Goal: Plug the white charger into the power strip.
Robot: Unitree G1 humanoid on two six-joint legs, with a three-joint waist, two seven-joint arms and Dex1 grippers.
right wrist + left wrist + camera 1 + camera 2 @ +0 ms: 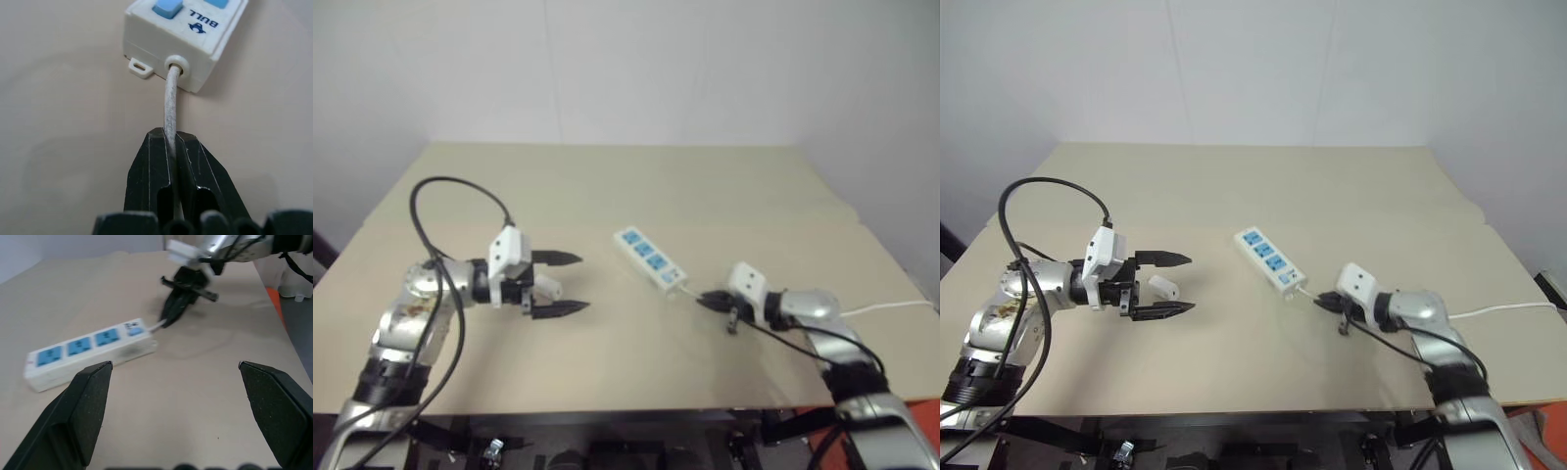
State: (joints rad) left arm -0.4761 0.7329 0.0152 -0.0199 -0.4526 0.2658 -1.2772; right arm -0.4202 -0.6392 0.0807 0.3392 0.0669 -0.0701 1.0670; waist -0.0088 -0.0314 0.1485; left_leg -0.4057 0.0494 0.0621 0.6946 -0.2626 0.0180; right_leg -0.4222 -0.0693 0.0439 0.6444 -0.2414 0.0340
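My right gripper (171, 142) pinches the cord (170, 105) just behind the power strip (649, 257). My left gripper (1173, 284), wide apart, partly hides the white charger (1164, 287) on the table (636, 186).

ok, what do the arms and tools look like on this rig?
Both arms are silver metal with black joint bands. Each tool, left and right, has a white boxy housing and two black pointed fingers. A thick black cable loops over the left arm.

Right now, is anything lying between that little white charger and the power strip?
Nothing visible does: bare table separates the white charger, lying between the open left gripper's fingers, from the power strip.
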